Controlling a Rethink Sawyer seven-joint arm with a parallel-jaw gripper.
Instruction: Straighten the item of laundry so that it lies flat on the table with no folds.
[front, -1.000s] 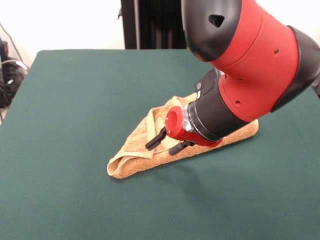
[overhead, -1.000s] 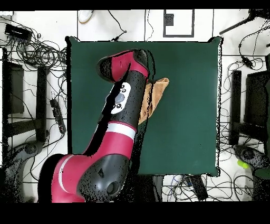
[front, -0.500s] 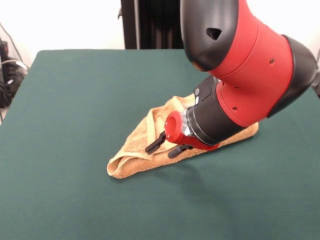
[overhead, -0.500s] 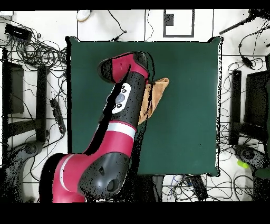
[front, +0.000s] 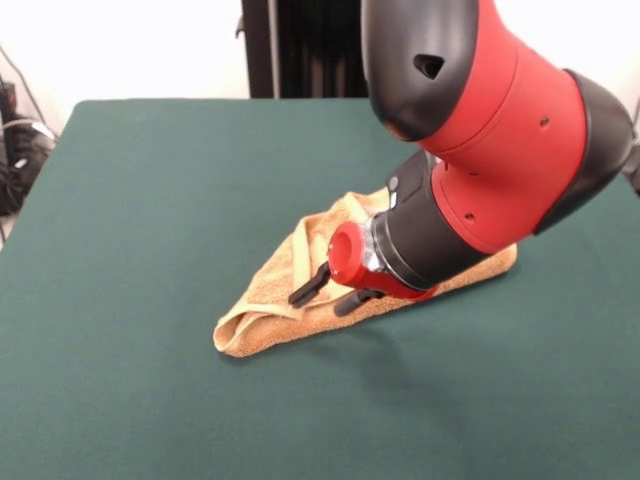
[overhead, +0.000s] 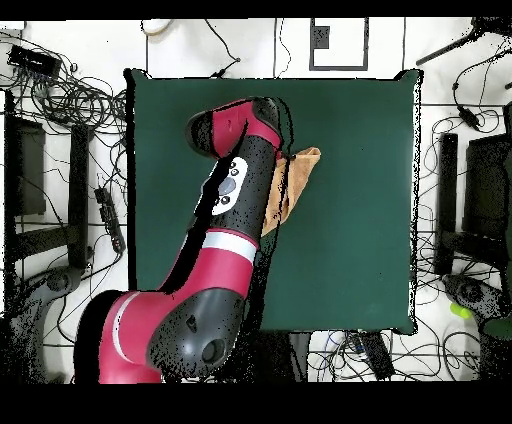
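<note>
Orange-tan hand towel (front: 290, 290) is seen bunched in a folded wedge mid-worktop (front: 150, 180), not yet flattened. Pincer (front: 327, 292) is held just over its folds, fingers parted, nothing gripped. Unfolding is judged wholly outstanding.

No readable text, label, brand, number or sign shows anywhere in either view.

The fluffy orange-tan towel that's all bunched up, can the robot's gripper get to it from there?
Probably yes. The gripper, fingers apart, hangs right over the folded orange-tan terry towel on the dark green table, with nothing between them.
</note>
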